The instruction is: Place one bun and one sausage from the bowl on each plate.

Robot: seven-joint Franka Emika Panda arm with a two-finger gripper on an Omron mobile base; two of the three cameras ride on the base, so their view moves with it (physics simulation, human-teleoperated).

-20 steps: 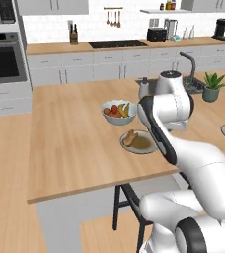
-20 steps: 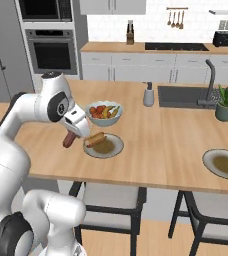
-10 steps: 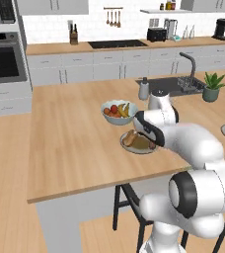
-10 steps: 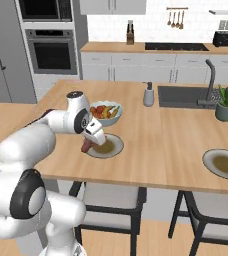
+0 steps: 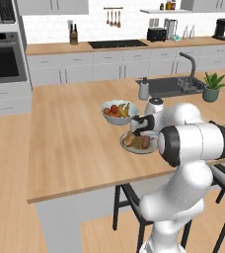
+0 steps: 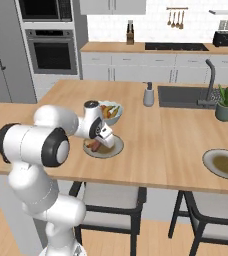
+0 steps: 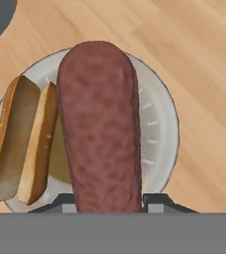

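Note:
My gripper (image 7: 109, 202) is shut on a reddish-brown sausage (image 7: 99, 129) and holds it low over the near plate (image 7: 164, 124). A split bun (image 7: 23, 139) lies on that plate, just left of the sausage in the hand view. From the left base camera, the gripper (image 5: 141, 132) hovers at the plate (image 5: 134, 148), where the bun (image 5: 129, 139) and the sausage (image 5: 145, 142) show. The right base camera has the gripper (image 6: 105, 137) above the same plate (image 6: 117, 148). A second plate (image 6: 226, 163) lies far to the right. The bowl is just behind the near plate.
A pale fruit bowl (image 5: 118, 111) stands just behind the near plate. Further back are a soap dispenser (image 5: 143, 89), the sink with its faucet (image 5: 189, 69) and a potted plant (image 5: 212, 86). Stools stand under the counter's front edge.
The arm has swung in and come down, carrying the sausage from beside the near plate to low over it. The jaws have stayed shut on it.

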